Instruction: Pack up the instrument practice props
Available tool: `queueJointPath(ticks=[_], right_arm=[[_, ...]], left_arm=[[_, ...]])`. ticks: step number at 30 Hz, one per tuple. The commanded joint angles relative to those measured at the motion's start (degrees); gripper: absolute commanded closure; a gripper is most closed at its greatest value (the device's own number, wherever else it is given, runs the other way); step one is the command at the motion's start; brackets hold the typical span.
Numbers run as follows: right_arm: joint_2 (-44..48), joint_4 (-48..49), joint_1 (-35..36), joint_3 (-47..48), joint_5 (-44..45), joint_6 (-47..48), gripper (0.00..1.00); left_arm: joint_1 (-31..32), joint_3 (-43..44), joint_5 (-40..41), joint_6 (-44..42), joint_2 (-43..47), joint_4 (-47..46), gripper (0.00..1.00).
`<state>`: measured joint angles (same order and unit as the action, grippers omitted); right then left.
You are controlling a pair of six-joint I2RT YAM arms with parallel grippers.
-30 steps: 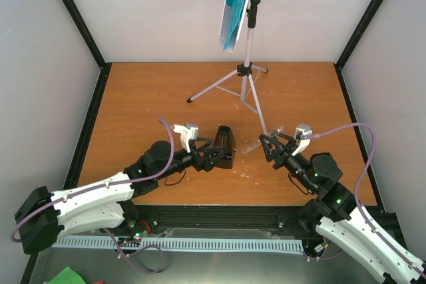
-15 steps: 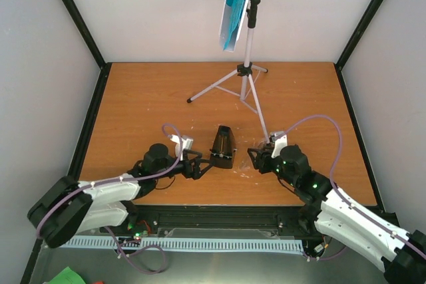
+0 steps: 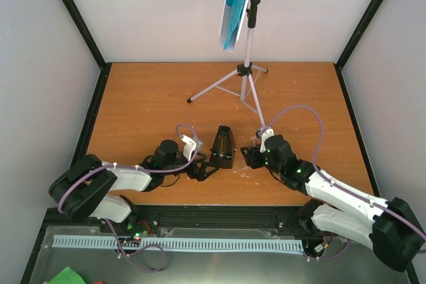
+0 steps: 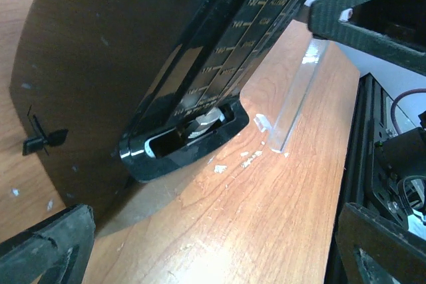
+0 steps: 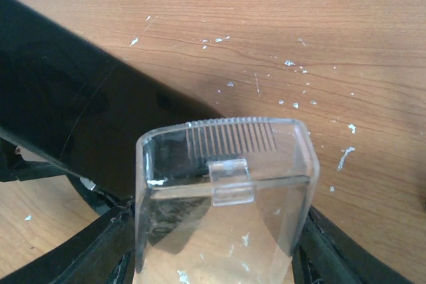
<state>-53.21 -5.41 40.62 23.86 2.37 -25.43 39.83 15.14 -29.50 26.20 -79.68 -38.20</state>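
Overhead, shows the metronome [image 3: 223, 145] upright on the table [image 3: 140, 98], close to the front edge and between the two grippers. Sets the left gripper [image 3: 205, 165] just beside its left flank, low over the wood, jaws spread wide and grasping nothing; cannot tell whether a fingertip touches the black case. Sets the right gripper [image 3: 247, 157] just beside its right flank, clamped on a clear cover [image 5: 225, 184]. Confirms that hold from the right wrist: fingers [image 5: 93, 251] pressed against both long edges of the cover, ribbed end and small tab pointing away, metronome dark across the upper left. From the left wrist, fills the upper left with the metronome's front, printed scale running up it, base on the wood; catches the cover slanting down beside that base, lower end at the table, upper end at the right gripper. Leaves the left fingers [image 4: 46, 247] wide apart in the bottom corners, bare wood between. Scatters white flecks [image 5: 293, 64] around the cover. Has the stand [image 3: 247, 81] at the back, legs spread on the table, well apart from the left arm, cyan pages [image 3: 233, 4] up on its tray.
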Motion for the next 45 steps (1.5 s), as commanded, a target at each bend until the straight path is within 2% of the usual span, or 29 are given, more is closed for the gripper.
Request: queueJointPath(ticks=[1, 14, 22, 30, 35, 39, 42, 45], right_arm=[[-5.5, 5.8, 0.5, 2.7, 1.2, 0.7, 0.53], [-17.3, 14.5, 0.4, 6.3, 1.1, 1.8, 0.52], [-19.6, 13.9, 0.4, 9.0, 3.0, 4.5, 0.52], [-11.7, 6.8, -0.1, 6.1, 11.2, 5.9, 0.52], [-2.5, 2.8, -2.1, 2.5, 11.5, 4.6, 0.52], [2.7, -1.3, -2.6, 1.9, 11.8, 4.6, 0.51], [6.9, -2.8, -2.6, 1.6, 9.6, 4.5, 0.51], [10.5, -1.1, -2.6, 0.1, 6.4, 3.4, 0.50]], left_arm=[[-0.3, 2.9, -1.2, -4.5, -1.5, -1.9, 0.01], [-0.3, 4.5, -2.6, -5.2, -4.6, -1.2, 0.01], [-0.3, 5.1, -6.2, -4.3, -7.1, -4.1, 0.01], [0.5, 6.2, -9.2, -3.2, -9.4, -6.5, 0.00], [1.7, 9.0, -11.0, -2.5, -12.9, -7.6, 0.01], [2.1, 8.9, -15.4, 3.0, -14.8, -16.0, 0.00], [-0.9, 5.1, -18.1, 9.8, -11.7, -19.7, 0.00], [-5.2, 1.8, -19.1, 11.5, -4.7, -15.0, 0.00]])
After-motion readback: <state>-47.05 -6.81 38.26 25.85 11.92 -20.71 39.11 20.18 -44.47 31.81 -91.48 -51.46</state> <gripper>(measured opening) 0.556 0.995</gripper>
